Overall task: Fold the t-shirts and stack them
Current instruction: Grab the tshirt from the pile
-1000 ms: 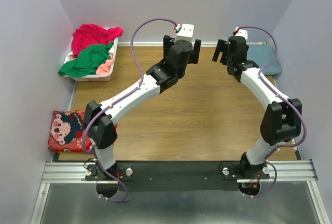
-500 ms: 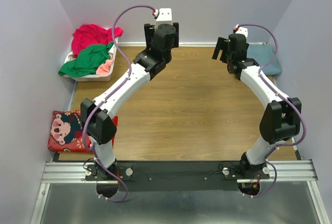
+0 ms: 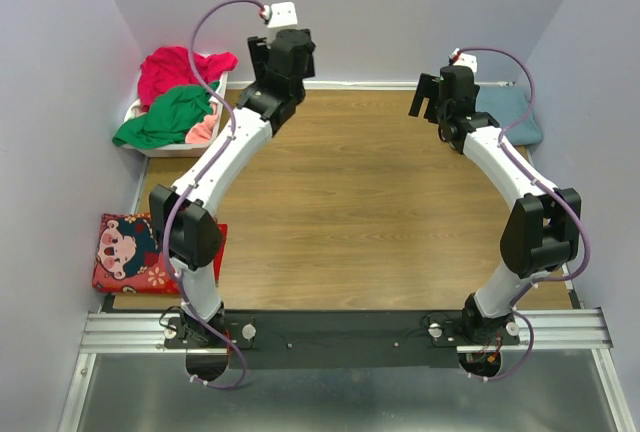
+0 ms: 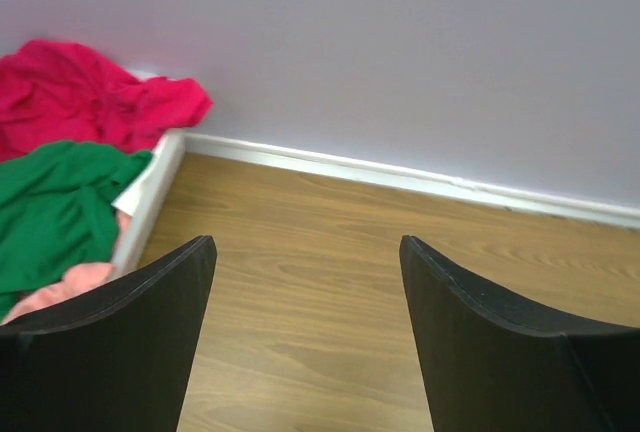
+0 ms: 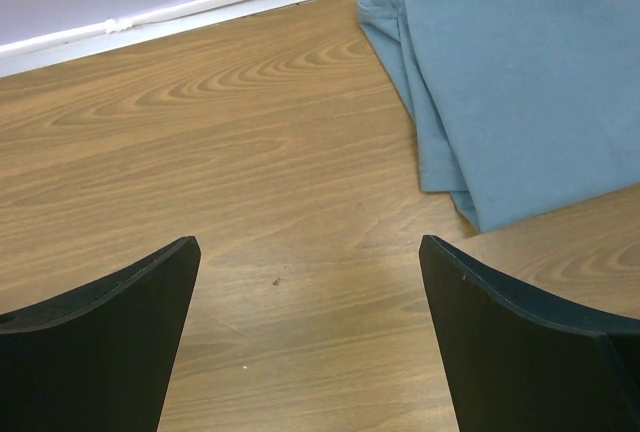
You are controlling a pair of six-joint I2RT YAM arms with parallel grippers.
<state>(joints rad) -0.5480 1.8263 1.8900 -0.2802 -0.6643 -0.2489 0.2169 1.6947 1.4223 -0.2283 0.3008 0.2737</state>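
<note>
Four t-shirts were in view. One red t-shirt (image 3: 175, 67), one green t-shirt (image 3: 165, 117) and one pink t-shirt (image 3: 203, 130) were heaped together in the single white basket (image 3: 182, 149), ahead and to the left of the left claw (image 4: 305, 252). One blue-grey t-shirt (image 5: 520, 82) lay folded flat on the worktop (image 3: 360, 212), ahead and to the right of the right claw (image 5: 310, 252). Both claws gaped wide, each holding nothing, over bare wood. One cartoon-printed red cloth (image 3: 130, 250) lay well behind the left claw, near that arm's base.
</note>
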